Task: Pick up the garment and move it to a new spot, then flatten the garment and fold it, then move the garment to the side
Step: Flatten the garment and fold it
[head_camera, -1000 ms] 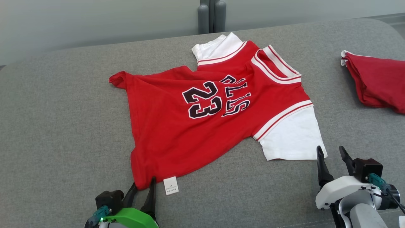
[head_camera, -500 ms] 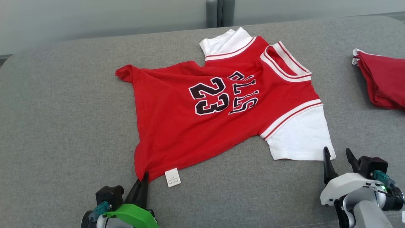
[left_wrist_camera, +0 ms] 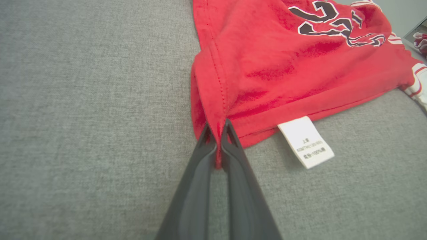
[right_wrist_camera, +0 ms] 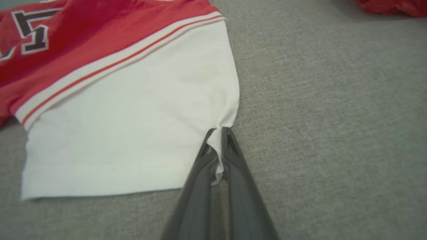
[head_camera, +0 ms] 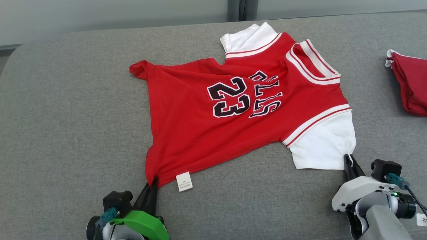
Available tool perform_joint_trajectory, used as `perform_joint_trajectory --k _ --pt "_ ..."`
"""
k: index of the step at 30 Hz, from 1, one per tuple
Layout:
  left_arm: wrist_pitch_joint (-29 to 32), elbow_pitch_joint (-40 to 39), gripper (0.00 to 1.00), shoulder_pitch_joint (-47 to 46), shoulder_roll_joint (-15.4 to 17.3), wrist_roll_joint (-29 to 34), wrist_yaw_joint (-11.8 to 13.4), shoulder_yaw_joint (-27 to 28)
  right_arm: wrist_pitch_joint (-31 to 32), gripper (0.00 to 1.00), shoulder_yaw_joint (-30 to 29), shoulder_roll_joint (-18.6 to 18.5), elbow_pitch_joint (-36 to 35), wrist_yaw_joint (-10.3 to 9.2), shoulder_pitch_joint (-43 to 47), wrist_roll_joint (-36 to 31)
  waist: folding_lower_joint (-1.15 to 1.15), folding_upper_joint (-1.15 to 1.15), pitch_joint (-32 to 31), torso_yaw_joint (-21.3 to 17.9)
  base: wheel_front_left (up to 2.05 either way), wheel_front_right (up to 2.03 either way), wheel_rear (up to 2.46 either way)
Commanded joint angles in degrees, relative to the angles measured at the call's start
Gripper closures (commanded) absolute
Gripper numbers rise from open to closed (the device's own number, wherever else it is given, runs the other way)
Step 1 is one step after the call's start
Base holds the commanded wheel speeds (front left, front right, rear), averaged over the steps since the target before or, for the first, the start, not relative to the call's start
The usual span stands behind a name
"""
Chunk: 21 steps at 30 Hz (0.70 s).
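**Head view.** The jersey [head_camera: 233,133] lies spread on the grey desk [head_camera: 66,133], its long axis running from the hem at left to the collar at right, all of it beyond both jaws.

**Left wrist view.** The left jaws are pressed together on the near hem corner [left_wrist_camera: 218,126], beside the label [left_wrist_camera: 305,141].

**Right wrist view.** The right jaws pinch the near corner of the white sleeve [right_wrist_camera: 133,116]. Each arm holds its own end, so a joint lift looks ready.

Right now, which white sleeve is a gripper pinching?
The near sleeve, pinched at its corner by the right gripper; the far sleeve lies untouched.
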Motion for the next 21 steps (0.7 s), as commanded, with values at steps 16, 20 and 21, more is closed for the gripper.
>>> perform_joint_trajectory --k 16,20,21 --pt "0.0 -5.3 1.0 -4.8 5.2 0.6 -0.2 0.6 0.5 1.0 4.3 -3.7 -17.2 -0.11 -1.7 6.0 0.0 0.0 -10.7 -0.5 0.0 0.0 0.0" --pt "0.0 -5.5 1.0 -11.6 9.8 0.0 -0.2 -0.6 0.5 1.0 6.2 -6.3 -20.1 -0.11 -6.8 7.0 0.0 0.0 -10.8 -0.3 0.0 0.0 0.0" --pt "0.0 -4.9 1.0 -13.6 11.2 -0.1 -0.2 -1.4 0.5 1.0 6.7 -7.1 -20.3 -0.11 -8.4 7.1 0.0 0.0 -10.7 -0.3 0.0 0.0 0.0"
